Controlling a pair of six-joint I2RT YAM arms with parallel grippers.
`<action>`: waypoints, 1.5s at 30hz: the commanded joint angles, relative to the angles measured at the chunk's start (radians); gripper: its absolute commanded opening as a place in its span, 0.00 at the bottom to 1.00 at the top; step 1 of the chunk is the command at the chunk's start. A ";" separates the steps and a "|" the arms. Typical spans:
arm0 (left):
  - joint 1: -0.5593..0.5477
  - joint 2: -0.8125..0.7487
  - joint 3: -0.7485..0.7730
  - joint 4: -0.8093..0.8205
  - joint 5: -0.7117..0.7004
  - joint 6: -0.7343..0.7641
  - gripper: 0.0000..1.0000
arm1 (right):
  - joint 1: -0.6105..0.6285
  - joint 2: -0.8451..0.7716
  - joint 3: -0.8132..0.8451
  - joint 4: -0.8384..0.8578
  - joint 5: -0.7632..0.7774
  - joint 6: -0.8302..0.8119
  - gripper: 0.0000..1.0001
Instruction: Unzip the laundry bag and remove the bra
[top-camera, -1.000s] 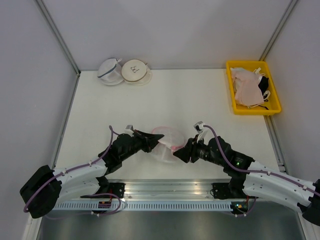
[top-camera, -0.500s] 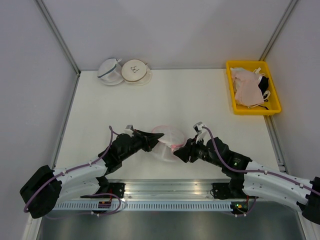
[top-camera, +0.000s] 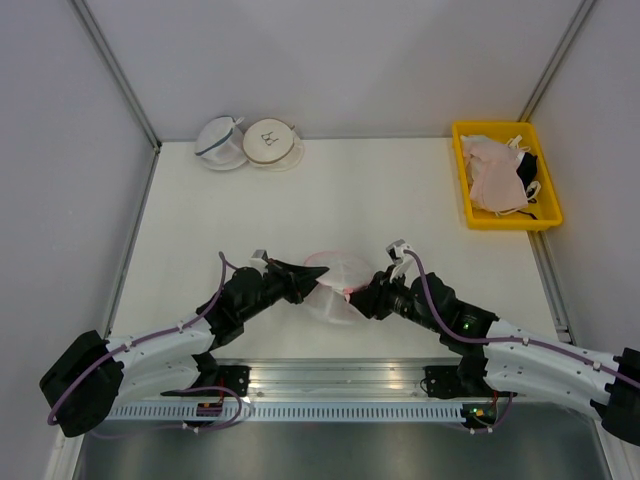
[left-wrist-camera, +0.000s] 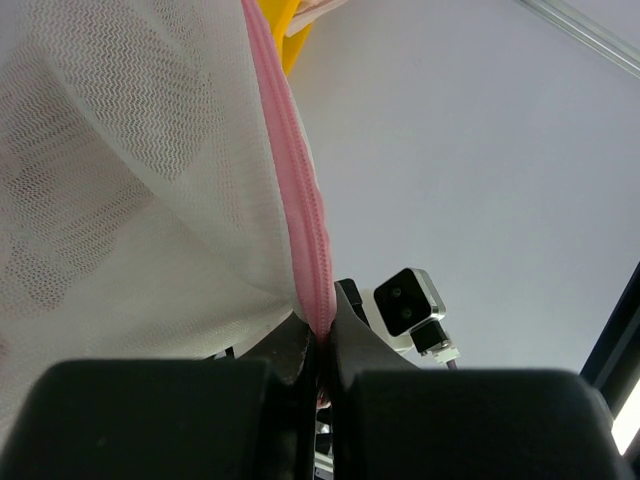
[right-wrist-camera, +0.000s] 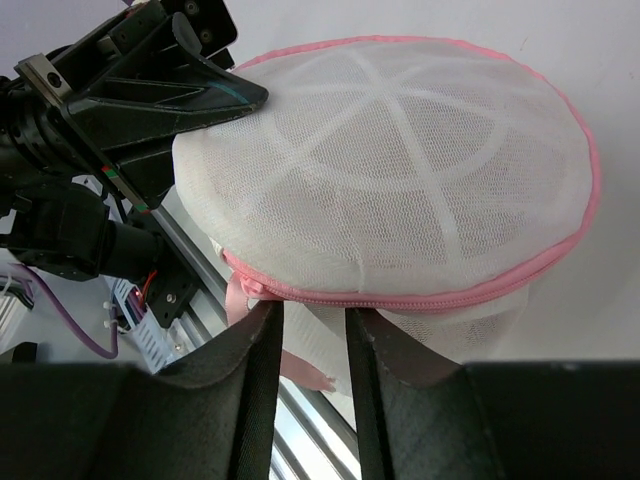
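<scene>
laundry bag (top-camera: 335, 275): right pincer (top-camera: 351, 294) closer, narrower; left pincer (top-camera: 318, 277) still pinching rim (left-wrist-camera: 295, 190)

We count three mesh pouches: one pink-rimmed pouch (top-camera: 338, 270), one dark-trimmed pouch (top-camera: 221, 143), one beige-rimmed pouch (top-camera: 272, 142). We count one bin (top-camera: 462, 185) of garments (top-camera: 493, 182), too heaped to number, and two tools: left tool (top-camera: 313, 281), right tool (top-camera: 355, 294).

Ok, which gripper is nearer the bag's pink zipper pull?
Right. The right gripper hovers beside the zipper pull; the left gripper clamps the laundry bag by its pink rim, opposite.
</scene>
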 joint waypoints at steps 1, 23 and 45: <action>0.003 -0.008 -0.012 0.041 0.027 -0.029 0.02 | 0.005 0.012 0.034 0.073 0.020 -0.014 0.36; 0.005 -0.006 -0.069 0.061 -0.007 -0.042 0.02 | 0.014 -0.041 0.037 -0.009 -0.041 0.004 0.00; 0.005 0.007 -0.067 0.090 0.016 -0.037 0.02 | 0.014 0.051 0.037 0.091 -0.095 0.004 0.33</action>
